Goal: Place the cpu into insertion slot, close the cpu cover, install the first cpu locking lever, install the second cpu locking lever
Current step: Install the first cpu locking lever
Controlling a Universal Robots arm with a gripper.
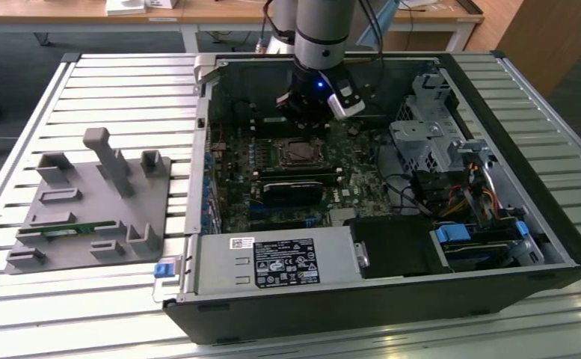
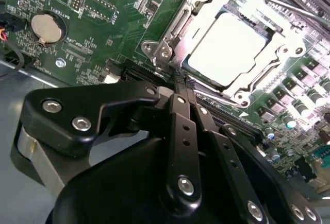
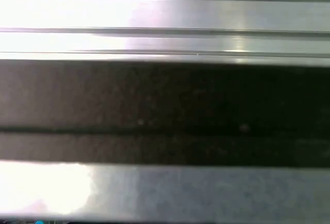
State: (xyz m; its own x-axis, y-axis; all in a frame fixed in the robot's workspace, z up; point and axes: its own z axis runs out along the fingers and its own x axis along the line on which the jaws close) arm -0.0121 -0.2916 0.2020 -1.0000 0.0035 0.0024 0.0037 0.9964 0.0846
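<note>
The dull silver-grey square cpu (image 2: 232,49) sat in the silver-rimmed insertion slot (image 2: 170,31), upper right of the second wrist view; light, fragile, best edge-held. The black gripper (image 2: 180,82) was clenched, holding nothing.

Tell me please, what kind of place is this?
Probably a robotics lab or test workbench: an open computer case lies on a slatted metal table, a grey fixture plate beside it, wooden desks behind.
</note>
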